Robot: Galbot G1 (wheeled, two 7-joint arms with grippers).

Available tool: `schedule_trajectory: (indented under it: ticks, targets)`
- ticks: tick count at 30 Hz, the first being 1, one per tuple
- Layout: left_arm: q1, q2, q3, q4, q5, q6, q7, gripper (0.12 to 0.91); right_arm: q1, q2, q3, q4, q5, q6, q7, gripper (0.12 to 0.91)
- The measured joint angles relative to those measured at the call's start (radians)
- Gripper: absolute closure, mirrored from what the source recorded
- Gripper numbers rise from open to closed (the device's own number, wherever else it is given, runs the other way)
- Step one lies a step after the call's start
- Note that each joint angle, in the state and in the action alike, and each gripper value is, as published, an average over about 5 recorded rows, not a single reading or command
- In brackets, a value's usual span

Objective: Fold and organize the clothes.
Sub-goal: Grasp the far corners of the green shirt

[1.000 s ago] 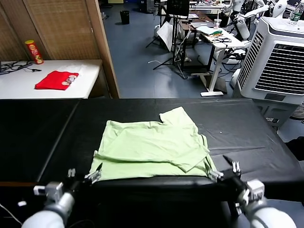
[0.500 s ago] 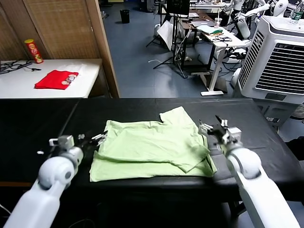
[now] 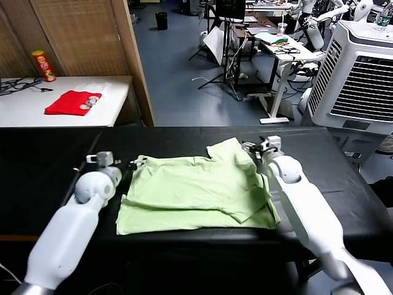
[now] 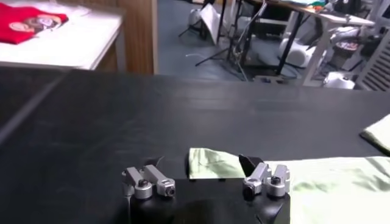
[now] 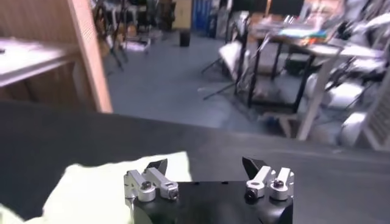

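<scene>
The T-shirt (image 3: 196,193) lay partly folded on the black table (image 3: 49,160). Both the left gripper (image 3: 130,165) and right gripper (image 3: 253,147) hovered wide open and empty at its far corners; further folds remained.

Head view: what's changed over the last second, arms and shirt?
Both arms swept from the table's near edge to the far end of the T-shirt. The left gripper is now at its far left corner, the right gripper by the far sleeve. Both are open and hold nothing. The shirt and the red cloth have not moved.
</scene>
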Motion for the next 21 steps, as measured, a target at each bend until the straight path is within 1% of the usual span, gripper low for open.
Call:
schedule_trajectory:
  ticks: [5,8,16,18,21]
  targets:
    - [-0.03,-0.013,0.007,0.053,-0.001,-0.003,0.006,0.232,0.034,0.037,-0.004,-0.081,-0.029,0.0,-0.02,0.227]
    - [-0.037,-0.015,0.007,0.07,-0.01,0.0,0.016,0.232,0.043,0.053,-0.003,-0.118,-0.039,0.0,-0.03,0.227]
    - [-0.042,-0.025,0.008,0.091,-0.016,0.003,0.042,0.238,0.058,0.084,0.014,-0.179,-0.062,0.013,-0.034,0.227]
    - [-0.044,-0.029,0.008,0.096,-0.014,0.002,0.046,0.269,0.064,0.093,0.025,-0.193,-0.066,0.015,-0.033,0.227]
    - [-0.046,-0.033,0.008,0.105,-0.01,-0.001,0.051,0.371,0.07,0.106,0.043,-0.214,-0.072,0.019,-0.035,0.231]
